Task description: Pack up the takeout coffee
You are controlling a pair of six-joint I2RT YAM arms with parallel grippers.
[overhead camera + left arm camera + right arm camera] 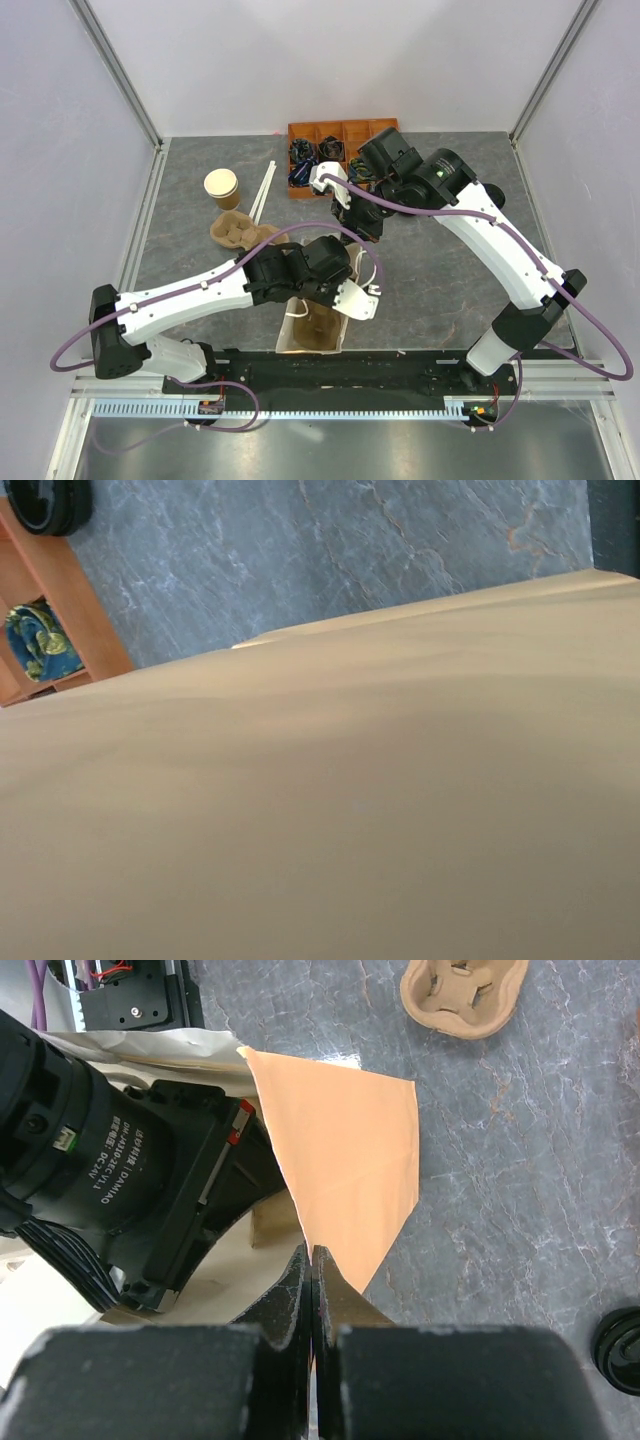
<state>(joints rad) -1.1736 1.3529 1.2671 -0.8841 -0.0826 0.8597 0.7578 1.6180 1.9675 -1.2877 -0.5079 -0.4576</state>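
Right wrist view shows right pincer [312,1258] pinching the paper bag [345,1150]; left wrist sees mostly paper.

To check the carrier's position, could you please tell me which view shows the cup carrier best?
Top external: the whole cup carrier lies in view. Right wrist crops its top edge; left wrist misses it.

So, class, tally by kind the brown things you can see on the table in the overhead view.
Lidless paper cup: 1
Pulp cup carrier: 1
Paper bag: 1
Divided wooden tray: 1
Total: 4
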